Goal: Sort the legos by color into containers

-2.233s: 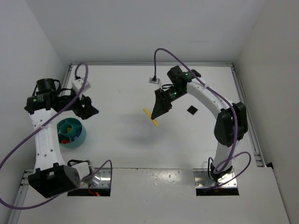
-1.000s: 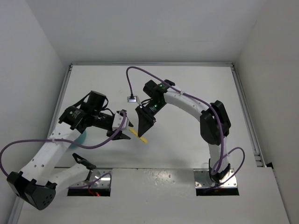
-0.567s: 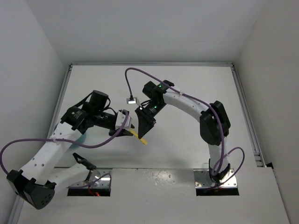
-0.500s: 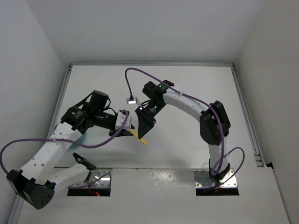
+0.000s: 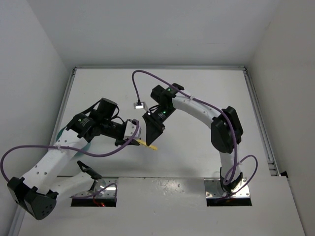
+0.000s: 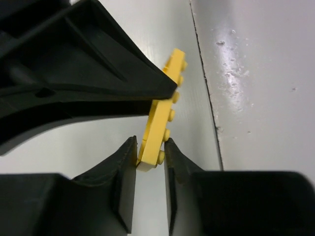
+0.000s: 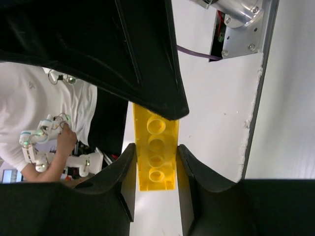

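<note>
Left claw (image 6: pixel 149 147): clenched on flat faces of brick (image 6: pixel 158 125), one end
Right claw (image 7: pixel 153 152): pinching long edges, other end; brick held above worktop (image 5: pixel 197 88)
Handling: likely light, stiff, slick; best gripped across the faces
Bowl (image 5: pixel 84 144): teal, mostly behind left arm; contents hidden

The yellow brick (image 6: pixel 160 118) is smooth, faintly glossy moulded plastic. The left tool (image 6: pixel 150 147) and right tool (image 7: pixel 155 152) have matt black plastic fingers (image 6: pixel 123 187) with a fine grain. The bench (image 6: pixel 147 24) is smooth white paint with a dull sheen. The purple cable (image 7: pixel 197 53) looks rubbery, and the bracket (image 7: pixel 241 19) is bare shiny metal.
</note>
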Robot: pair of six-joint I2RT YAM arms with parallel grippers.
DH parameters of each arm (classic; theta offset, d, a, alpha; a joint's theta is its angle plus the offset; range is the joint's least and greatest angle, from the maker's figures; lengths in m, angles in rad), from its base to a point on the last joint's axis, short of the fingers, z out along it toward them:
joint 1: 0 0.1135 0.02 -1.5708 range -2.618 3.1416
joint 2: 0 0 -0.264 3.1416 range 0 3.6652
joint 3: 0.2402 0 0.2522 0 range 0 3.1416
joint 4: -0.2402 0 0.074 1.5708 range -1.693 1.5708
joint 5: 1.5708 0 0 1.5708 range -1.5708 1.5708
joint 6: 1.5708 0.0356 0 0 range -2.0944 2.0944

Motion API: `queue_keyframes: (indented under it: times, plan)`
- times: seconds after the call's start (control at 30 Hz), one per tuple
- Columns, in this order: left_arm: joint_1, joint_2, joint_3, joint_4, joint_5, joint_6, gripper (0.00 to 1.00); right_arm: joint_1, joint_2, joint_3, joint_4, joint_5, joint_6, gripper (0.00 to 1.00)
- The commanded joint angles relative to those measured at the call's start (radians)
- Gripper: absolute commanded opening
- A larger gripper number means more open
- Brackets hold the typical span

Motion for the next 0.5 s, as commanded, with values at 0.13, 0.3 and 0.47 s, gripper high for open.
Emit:
queue_keyframes:
  times: [0.13,0.3,0.47]
  plan:
    - [-0.009,-0.011,0.044,0.025,-0.075,-0.034,0.09,0.010,-0.075,0.028,0.014,-0.009,-0.026,0.20]
    - [-0.009,-0.031,0.084,-0.051,-0.121,-0.044,0.06,-0.022,-0.084,0.050,0.095,0.064,0.082,0.44]
    - [-0.009,0.000,0.175,-0.140,-0.286,-0.044,0.06,-0.081,-0.084,0.114,0.146,0.217,0.161,0.45]
